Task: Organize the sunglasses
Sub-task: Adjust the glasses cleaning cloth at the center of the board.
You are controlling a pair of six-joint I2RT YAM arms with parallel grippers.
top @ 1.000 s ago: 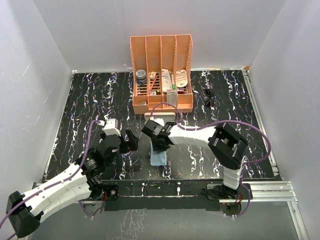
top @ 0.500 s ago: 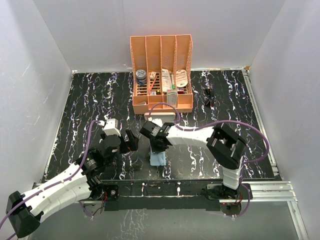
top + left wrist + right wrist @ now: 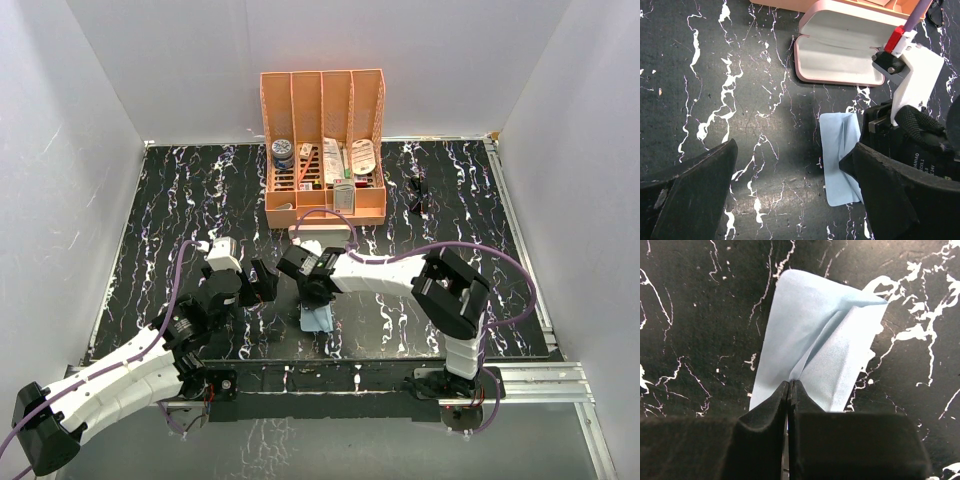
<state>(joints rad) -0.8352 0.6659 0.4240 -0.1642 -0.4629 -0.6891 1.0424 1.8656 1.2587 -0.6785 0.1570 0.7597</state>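
The right claw is pinched tight on a fold of the blue cloth, fingertips together with the fabric creasing up into them. Against a second ago it has edged a touch left and back toward the arm bases, and the cloth has gone with it: from above, less of it shows past the claw, and it looks more bunched. The left claw hasn't budged. Its jaws are spread wide with nothing between them, parked just left of the right claw, with the cloth showing off its right finger. The pink case lies open just beyond the right claw, same spot as before. The sunglasses sit untouched well beyond and to the right of the right claw, on the table just right of the orange organizer.
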